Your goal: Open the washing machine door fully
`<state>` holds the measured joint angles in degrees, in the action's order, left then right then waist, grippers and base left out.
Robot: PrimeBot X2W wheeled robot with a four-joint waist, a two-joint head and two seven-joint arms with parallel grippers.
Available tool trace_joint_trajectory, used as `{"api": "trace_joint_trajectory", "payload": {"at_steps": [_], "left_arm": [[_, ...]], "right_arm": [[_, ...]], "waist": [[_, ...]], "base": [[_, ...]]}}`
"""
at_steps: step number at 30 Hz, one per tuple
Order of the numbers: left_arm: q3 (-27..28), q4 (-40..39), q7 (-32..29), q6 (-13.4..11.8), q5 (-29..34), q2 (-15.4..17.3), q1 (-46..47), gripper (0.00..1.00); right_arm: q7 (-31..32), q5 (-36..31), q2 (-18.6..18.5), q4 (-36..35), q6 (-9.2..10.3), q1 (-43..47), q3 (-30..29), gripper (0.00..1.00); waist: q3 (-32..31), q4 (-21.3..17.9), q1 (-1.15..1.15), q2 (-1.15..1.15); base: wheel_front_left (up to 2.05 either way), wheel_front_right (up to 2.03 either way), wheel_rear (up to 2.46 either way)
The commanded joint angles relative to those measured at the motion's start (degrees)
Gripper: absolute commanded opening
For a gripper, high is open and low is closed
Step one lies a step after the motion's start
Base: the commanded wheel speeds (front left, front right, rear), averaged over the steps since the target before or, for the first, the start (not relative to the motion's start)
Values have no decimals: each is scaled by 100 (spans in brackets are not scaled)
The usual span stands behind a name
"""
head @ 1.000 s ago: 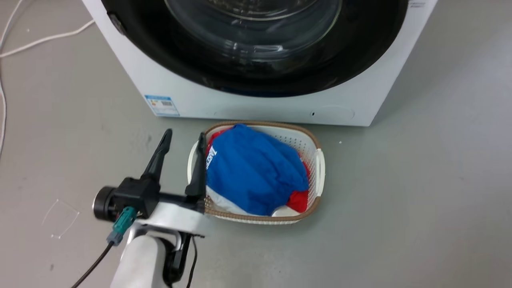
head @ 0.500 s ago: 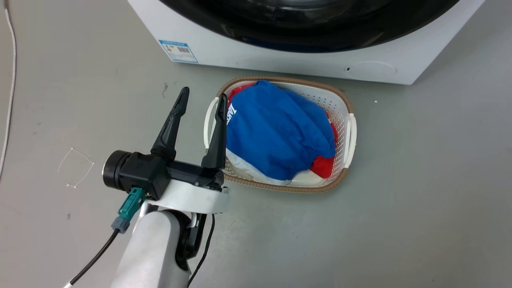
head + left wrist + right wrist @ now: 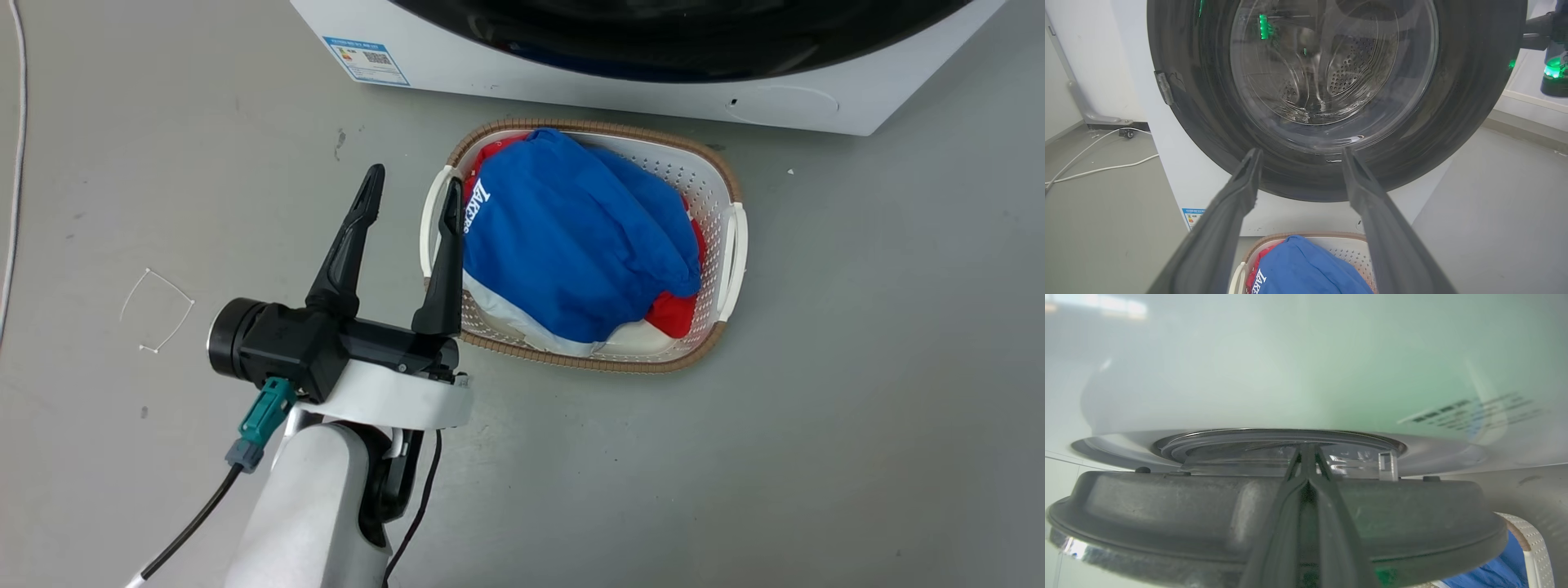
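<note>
The washing machine (image 3: 571, 77) stands at the top of the head view, with the lower rim of the black washing machine door (image 3: 669, 49) showing. The left wrist view faces the door (image 3: 1474, 102) and its glass bowl. My left gripper (image 3: 411, 183) hangs open and holds nothing, low in front of the machine beside the basket; its fingers (image 3: 1301, 152) point at the door's lower part. In the right wrist view the door (image 3: 1167, 506) is seen edge-on, standing a little off the white front (image 3: 1290, 375). My right gripper (image 3: 1306, 448) is shut, its tips reaching over the door's edge into that gap.
A white laundry basket (image 3: 727, 171) with a brown rim sits on the grey floor just in front of the machine, holding blue and red clothes (image 3: 571, 237). White cables (image 3: 1098, 163) lie on the floor to the left. My right arm's dark wrist (image 3: 1551, 49) is at the door's right edge.
The head camera has tilted down, so the machine and basket sit higher in the picture. My left gripper stays open beside the basket's left handle.
</note>
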<state>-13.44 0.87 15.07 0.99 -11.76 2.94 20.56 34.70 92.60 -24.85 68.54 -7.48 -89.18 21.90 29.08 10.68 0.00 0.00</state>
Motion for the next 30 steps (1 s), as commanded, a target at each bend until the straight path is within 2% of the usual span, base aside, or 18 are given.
{"api": "trace_joint_trajectory", "payload": {"at_steps": [1,14,30], "left_arm": [[3,0,14,-9,24,-7,100,100],[18,203,14,50,96,-6,-200,100],[150,578,14,224,231,-6,-994,100]], "right_arm": [[92,6,149,1,-2,51,45,0],[905,238,293,-370,-2,1118,72,0],[1473,620,858,-1435,-2,3149,176,0]], "waist": [[-16,-11,0,0],[-700,-221,0,0],[-1978,-404,0,0]], "base": [[0,0,0],[0,0,0],[0,0,0]]}}
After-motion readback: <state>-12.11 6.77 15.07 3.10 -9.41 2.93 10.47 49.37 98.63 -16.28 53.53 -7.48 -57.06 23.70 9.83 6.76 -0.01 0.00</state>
